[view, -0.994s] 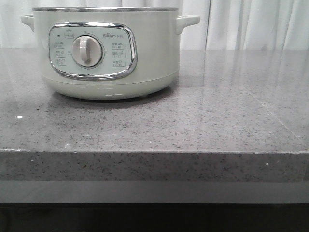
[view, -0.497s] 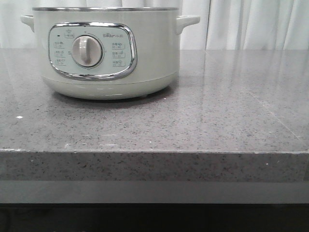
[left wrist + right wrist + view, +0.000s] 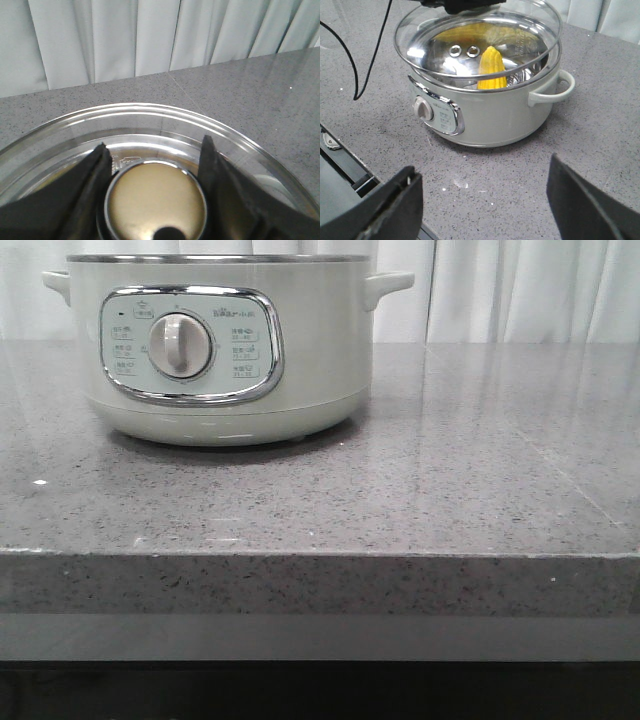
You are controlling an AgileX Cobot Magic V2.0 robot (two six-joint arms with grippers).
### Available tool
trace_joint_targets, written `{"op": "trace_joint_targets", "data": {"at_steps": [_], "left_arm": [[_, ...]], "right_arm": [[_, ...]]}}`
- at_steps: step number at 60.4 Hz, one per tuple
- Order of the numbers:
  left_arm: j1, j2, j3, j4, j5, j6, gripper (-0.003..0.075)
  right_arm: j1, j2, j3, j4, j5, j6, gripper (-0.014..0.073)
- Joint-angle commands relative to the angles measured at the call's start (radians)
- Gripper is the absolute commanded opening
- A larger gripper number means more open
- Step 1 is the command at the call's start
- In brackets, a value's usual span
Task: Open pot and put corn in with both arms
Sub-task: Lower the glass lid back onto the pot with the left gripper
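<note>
No change is showing in the front view. The round dial (image 3: 180,343) and the control panel (image 3: 243,352) on the pot (image 3: 320,360) are sitting just as high now as one second ago.

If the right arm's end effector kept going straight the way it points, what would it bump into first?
Probably the pot, on its panel side, with the corn inside under the glass lid. The open right end effector has only bare countertop between; depth is uncertain.
</note>
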Motion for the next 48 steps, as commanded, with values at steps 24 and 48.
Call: {"op": "trace_joint_targets", "data": {"at_steps": [24, 48], "left_arm": [[-0.005, 0.007, -0.050, 0.022, -0.165, 0.001, 0.0261], [-0.005, 0.020, -0.050, 0.053, -0.165, 0.001, 0.0262]], "right_arm": [[0.001, -0.008, -0.025, 0.008, -0.069, -0.001, 0.0540], [0.001, -0.008, -0.025, 0.008, -0.069, -0.001, 0.0540]]}}
